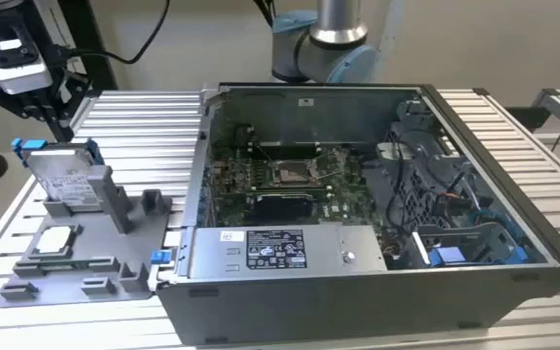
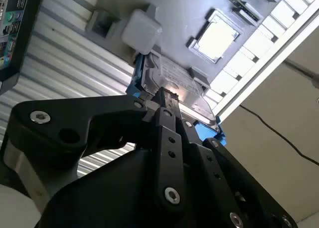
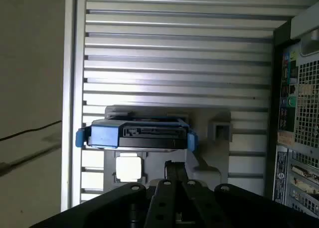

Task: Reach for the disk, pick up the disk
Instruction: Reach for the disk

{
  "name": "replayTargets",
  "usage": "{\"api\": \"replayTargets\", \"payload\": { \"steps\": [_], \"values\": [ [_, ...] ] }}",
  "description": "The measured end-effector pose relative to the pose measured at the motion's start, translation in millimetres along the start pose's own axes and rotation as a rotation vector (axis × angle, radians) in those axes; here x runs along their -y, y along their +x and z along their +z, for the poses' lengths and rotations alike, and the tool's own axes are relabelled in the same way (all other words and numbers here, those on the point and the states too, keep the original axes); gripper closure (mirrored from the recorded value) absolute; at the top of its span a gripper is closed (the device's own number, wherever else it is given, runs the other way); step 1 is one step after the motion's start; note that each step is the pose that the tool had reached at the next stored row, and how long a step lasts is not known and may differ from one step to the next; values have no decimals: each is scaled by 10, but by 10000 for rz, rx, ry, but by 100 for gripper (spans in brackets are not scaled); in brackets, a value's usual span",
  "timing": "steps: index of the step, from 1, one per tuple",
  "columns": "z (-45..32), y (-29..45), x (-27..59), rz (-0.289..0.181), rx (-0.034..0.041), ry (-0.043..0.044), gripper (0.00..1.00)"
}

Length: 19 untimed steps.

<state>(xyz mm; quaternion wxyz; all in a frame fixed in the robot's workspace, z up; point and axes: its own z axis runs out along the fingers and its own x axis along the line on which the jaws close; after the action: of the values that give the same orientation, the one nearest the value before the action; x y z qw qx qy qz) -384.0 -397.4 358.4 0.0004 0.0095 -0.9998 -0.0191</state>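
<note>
The disk stands on edge in a grey holder at the exterior view's left, its silver face with the white label showing and a blue frame round it. My gripper hangs just above and behind the disk's top edge, apart from it, fingers drawn together and holding nothing. In both wrist views the black fingers point at the disk from a short distance; the gripper tip lies close to the disk's edge.
A small square silver chip lies in the holder's tray in front of the disk. An open computer case stands on the slatted metal table at the exterior view's right. A small blue clip sits by the case's corner.
</note>
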Motion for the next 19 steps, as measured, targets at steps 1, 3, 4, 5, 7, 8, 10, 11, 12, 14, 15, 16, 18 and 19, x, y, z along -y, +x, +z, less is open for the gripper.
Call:
{"api": "replayTargets", "payload": {
  "steps": [1, 3, 4, 5, 7, 8, 10, 11, 12, 14, 15, 16, 18, 19],
  "values": [
    [0, 0, 0, 0, 0, 0, 100],
    [0, 0, 0, 0, 0, 0, 100],
    [0, 0, 0, 0, 0, 0, 100],
    [0, 0, 0, 0, 0, 0, 100],
    [0, 0, 0, -1, 0, 0, 100],
    [0, 0, 0, -1, 0, 0, 100],
    [0, 4, -6, 2, -1, 0, 100],
    [0, 8, -11, 1, 0, 0, 100],
    [0, 13, -16, 0, 0, 0, 100],
    [1, 26, -26, 0, -1, 0, 100],
    [1, 37, -29, 0, -1, 1, 100],
    [2, 55, -32, 0, 0, 0, 100],
    [3, 91, -44, 0, 0, 0, 100],
    [3, 113, -53, 0, 0, 0, 100]
  ]
}}
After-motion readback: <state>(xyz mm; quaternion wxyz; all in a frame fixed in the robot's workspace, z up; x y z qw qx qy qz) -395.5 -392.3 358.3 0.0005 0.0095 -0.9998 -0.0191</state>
